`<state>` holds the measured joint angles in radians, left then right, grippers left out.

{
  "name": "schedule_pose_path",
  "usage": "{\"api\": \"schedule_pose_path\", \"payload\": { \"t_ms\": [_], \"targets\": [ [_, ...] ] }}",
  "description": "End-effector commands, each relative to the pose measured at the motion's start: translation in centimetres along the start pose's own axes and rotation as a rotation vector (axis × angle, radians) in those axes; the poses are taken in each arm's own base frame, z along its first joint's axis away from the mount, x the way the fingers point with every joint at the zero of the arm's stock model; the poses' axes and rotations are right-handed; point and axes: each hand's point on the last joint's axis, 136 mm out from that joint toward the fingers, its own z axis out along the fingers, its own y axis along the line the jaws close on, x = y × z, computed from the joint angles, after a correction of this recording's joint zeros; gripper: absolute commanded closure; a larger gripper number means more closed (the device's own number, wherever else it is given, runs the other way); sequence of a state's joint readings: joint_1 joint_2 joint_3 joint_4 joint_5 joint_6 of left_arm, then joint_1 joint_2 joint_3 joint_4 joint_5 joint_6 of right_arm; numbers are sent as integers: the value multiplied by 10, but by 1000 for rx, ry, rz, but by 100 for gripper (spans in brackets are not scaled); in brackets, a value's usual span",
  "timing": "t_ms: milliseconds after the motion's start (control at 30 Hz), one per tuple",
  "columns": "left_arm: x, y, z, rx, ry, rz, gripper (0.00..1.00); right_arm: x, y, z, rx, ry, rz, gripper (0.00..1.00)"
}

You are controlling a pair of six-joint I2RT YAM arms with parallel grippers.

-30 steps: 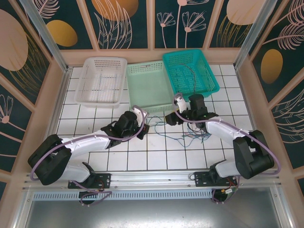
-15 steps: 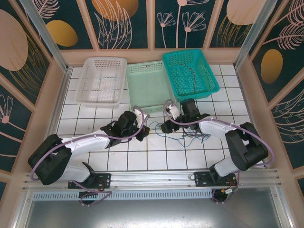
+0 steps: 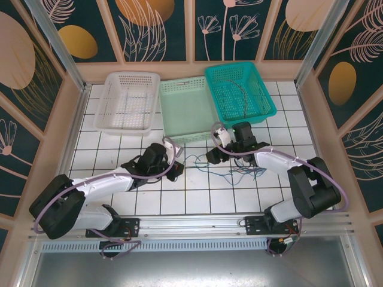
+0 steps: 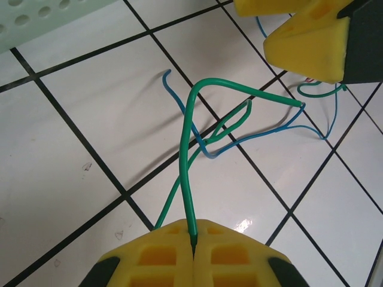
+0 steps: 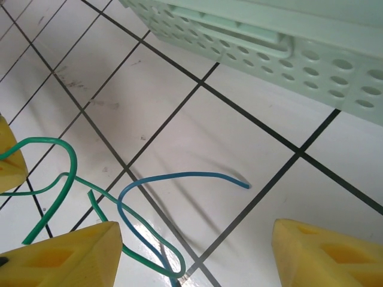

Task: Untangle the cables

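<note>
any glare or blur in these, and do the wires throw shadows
Left wrist: a small glare spot on the tile just ahead of the left gripper; the green cable is sharp. Right wrist: a broader sheen on the tile beside the fingers; the blue cable casts a faint shadow. Top external: even light, cables barely resolved.

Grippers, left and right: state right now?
Left gripper: shut on the green cable.
Right gripper: open, holding nothing.
</note>
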<state>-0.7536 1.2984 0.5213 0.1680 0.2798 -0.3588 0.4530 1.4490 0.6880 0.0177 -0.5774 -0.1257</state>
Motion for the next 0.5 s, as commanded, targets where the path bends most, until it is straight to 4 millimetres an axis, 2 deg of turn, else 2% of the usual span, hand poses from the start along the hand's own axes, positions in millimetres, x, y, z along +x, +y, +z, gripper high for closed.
{"api": "schedule_pose_path", "payload": {
  "t_ms": [0, 200, 467],
  "targets": [
    [-14, -7, -9, 49, -70, -18, 100, 5, 13, 1, -76, 14, -14, 34],
    [-25, -8, -16, 72, -119, -31, 100, 13, 22, 6, -96, 49, -30, 35],
    [-25, -12, -13, 108, -109, -37, 100, 17, 29, 12, -111, 67, -49, 34]
  ]
}}
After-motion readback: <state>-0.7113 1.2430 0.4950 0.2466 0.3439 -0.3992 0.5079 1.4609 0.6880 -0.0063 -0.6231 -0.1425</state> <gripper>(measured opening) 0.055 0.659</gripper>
